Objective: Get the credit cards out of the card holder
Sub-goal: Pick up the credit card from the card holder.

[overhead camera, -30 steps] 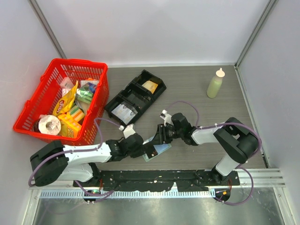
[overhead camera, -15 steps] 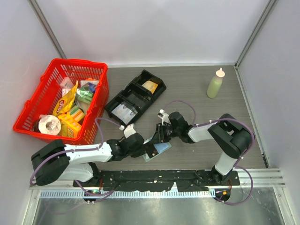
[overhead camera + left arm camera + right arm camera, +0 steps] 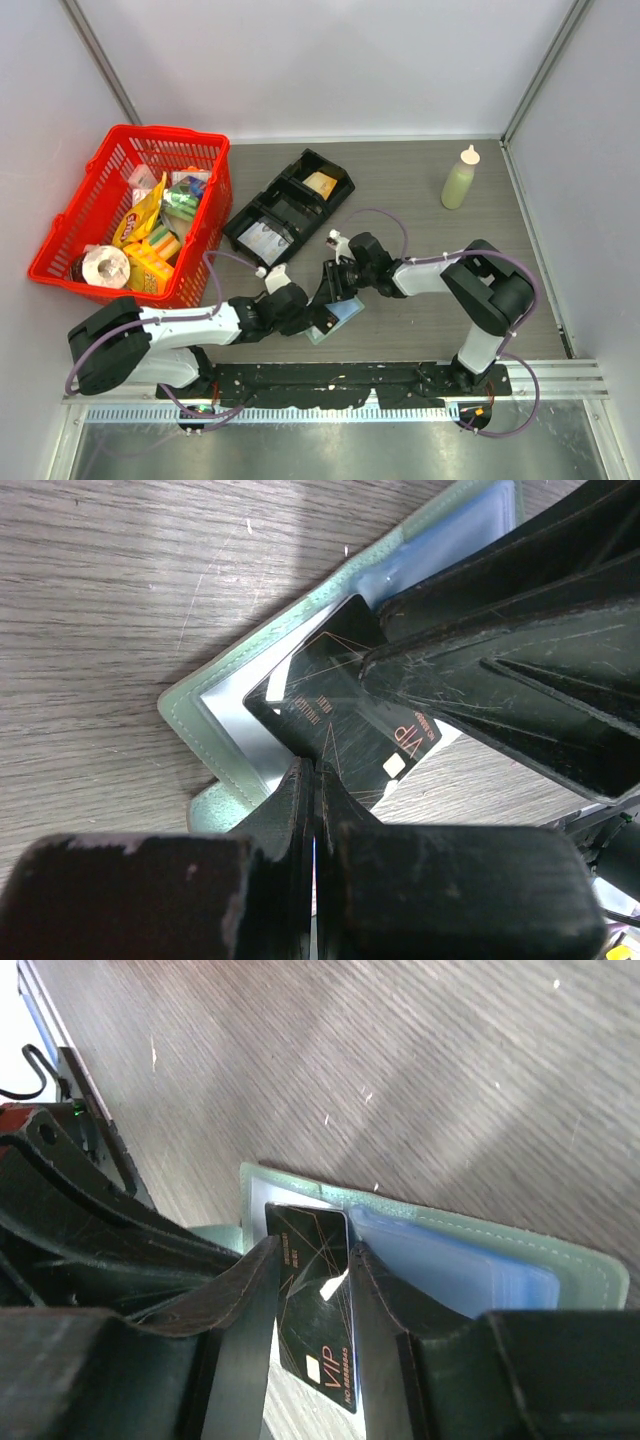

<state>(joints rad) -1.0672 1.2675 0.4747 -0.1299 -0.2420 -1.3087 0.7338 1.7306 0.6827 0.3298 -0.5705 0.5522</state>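
Observation:
The pale green card holder (image 3: 346,311) lies open on the table in front of the arm bases. Its green edge (image 3: 190,705) and pale blue sleeved credit cards (image 3: 450,1270) show in both wrist views. A black credit card (image 3: 315,1290) marked VIP lies on the open holder. My left gripper (image 3: 318,778) is shut, pinching the holder's near edge (image 3: 312,322). My right gripper (image 3: 312,1252) comes in from the right (image 3: 331,288). It is open, with one finger along each long side of the black card.
A red basket (image 3: 60,255) full of groceries stands at the left. A black compartment tray (image 3: 290,205) lies behind the holder. A pale green squeeze bottle (image 3: 460,180) stands at the back right. White walls close off the table's far side, left and right.
My right gripper has slid left along the holder towards the left gripper, its jaws narrowing. The left gripper has kept its pinch in place.

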